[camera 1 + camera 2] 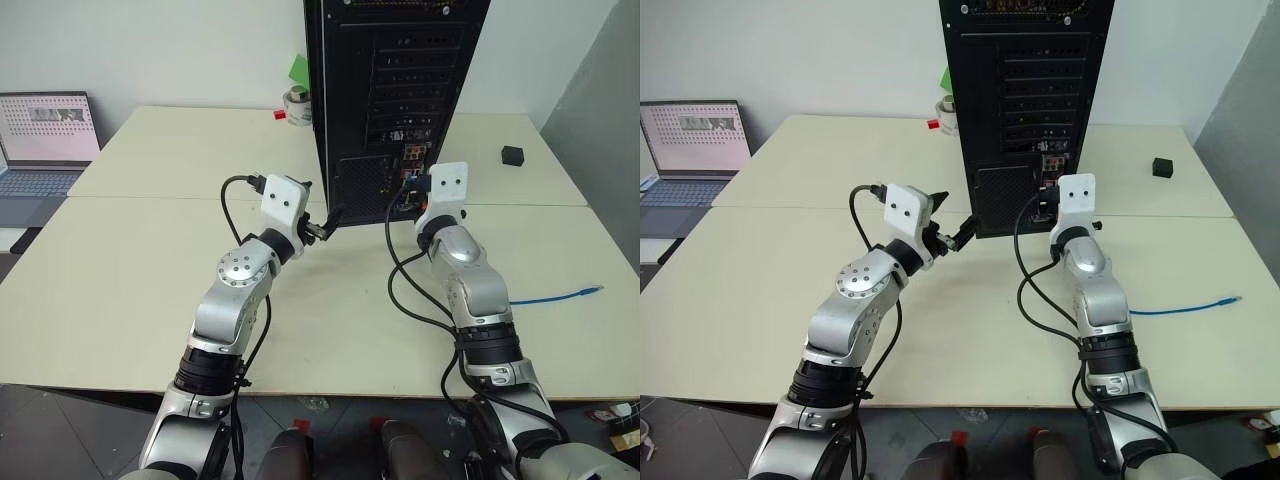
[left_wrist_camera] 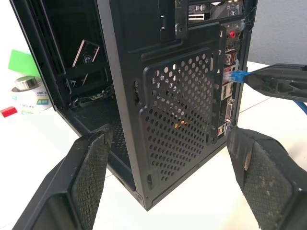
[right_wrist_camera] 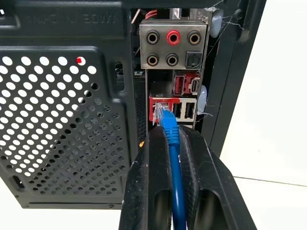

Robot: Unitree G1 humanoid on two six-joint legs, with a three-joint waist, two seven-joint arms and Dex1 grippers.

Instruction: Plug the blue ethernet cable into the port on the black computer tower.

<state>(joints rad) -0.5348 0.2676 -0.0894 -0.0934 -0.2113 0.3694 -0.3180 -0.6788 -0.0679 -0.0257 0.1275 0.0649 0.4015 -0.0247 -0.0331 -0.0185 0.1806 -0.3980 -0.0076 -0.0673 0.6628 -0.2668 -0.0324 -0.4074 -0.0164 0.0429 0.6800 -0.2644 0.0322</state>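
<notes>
The black computer tower (image 1: 390, 80) stands upright at the table's middle back, rear panel toward me. My right gripper (image 3: 172, 133) is shut on the blue ethernet cable (image 3: 176, 191) just behind its plug (image 3: 163, 113). The plug's tip sits at the red-framed port (image 3: 159, 103) in the connector column; I cannot tell how deep it is. The rest of the cable trails over the table to the right, ending in a free plug (image 1: 597, 289). My left gripper (image 2: 171, 133) stands open and empty just short of the tower's lower left rear corner, by the mesh grille (image 2: 180, 115).
An open laptop (image 1: 45, 140) sits at the far left. A tape roll (image 1: 298, 105), a green scrap and a small red piece lie behind the tower's left side. A small black cube (image 1: 513, 155) rests at the back right. Black arm cables (image 1: 400, 280) loop over the table's middle.
</notes>
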